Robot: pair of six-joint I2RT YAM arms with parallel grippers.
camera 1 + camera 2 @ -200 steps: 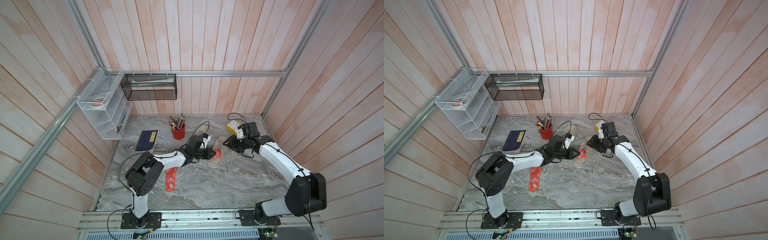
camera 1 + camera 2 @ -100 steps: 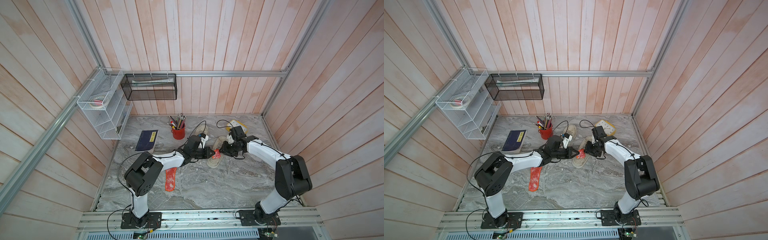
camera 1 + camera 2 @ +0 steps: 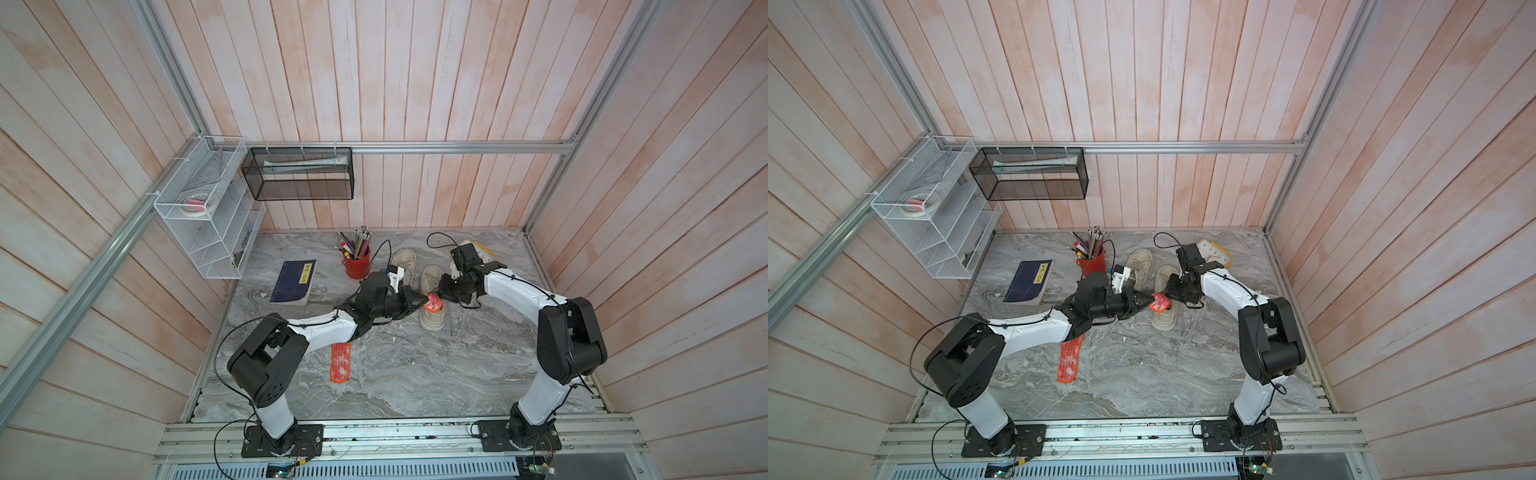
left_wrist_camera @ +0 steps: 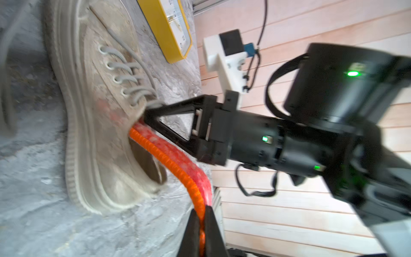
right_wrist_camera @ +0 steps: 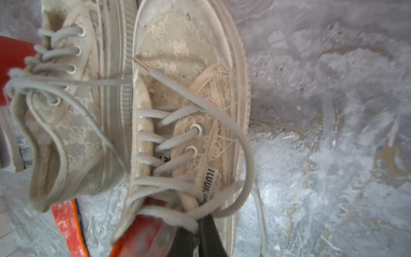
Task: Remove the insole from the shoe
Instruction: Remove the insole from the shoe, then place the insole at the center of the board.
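On the grey marbled tabletop (image 3: 415, 374) sits the beige lace-up canvas shoe (image 4: 95, 138), its orange-edged red insole (image 4: 173, 162) arching half out of the collar, toe end inside. The left gripper (image 4: 201, 214) pinches its heel. The right gripper (image 4: 148, 116), pressed together, bears on the collar. Should that hold slip, the shoe would likely drag along; the thin pinch could slide off.

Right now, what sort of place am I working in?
Probably a staged desk nook in a robot test cell: plank walls, a wire wall rack, a red pencil cup.
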